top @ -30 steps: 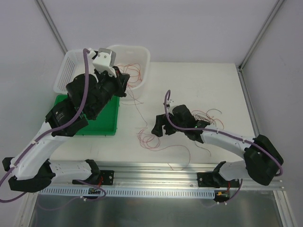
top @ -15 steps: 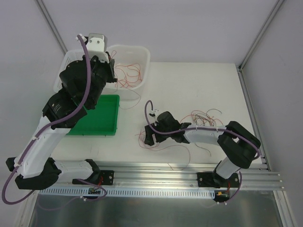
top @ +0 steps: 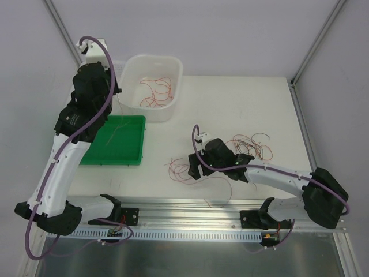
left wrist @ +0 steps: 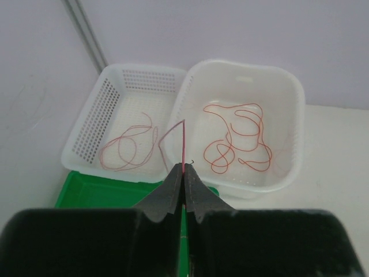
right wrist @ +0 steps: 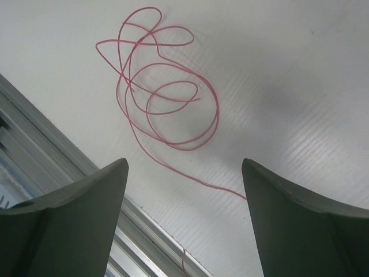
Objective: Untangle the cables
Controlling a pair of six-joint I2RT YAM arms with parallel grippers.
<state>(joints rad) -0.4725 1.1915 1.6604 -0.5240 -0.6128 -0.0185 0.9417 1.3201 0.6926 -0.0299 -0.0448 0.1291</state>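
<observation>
My left gripper (left wrist: 183, 167) is shut on a thin red cable (left wrist: 184, 144), which sticks out past the fingertips and bends back in a sharp hook. It hangs high at the back left (top: 113, 92), over the green tray (top: 130, 151), and the cable's tail (top: 121, 115) dangles toward the tray. My right gripper (right wrist: 184, 164) stands open just above the table, with nothing between its fingers. A loose red cable coil (right wrist: 218, 109) lies ahead of it, with one strand running under the right finger. A tangle of red, orange and black cables (top: 251, 144) lies behind that arm.
A white tub (left wrist: 291, 121) holds several red cables (left wrist: 239, 141). Left of it, a white perforated basket (left wrist: 92, 124) holds one red cable (left wrist: 130, 147). The aluminium rail (right wrist: 69, 173) at the table's near edge runs close by the right gripper's left finger.
The left arm swung left, from the tub's near side to above the tray and basket, keeping its cable. The right gripper reached left, then came back a little over the coil.
</observation>
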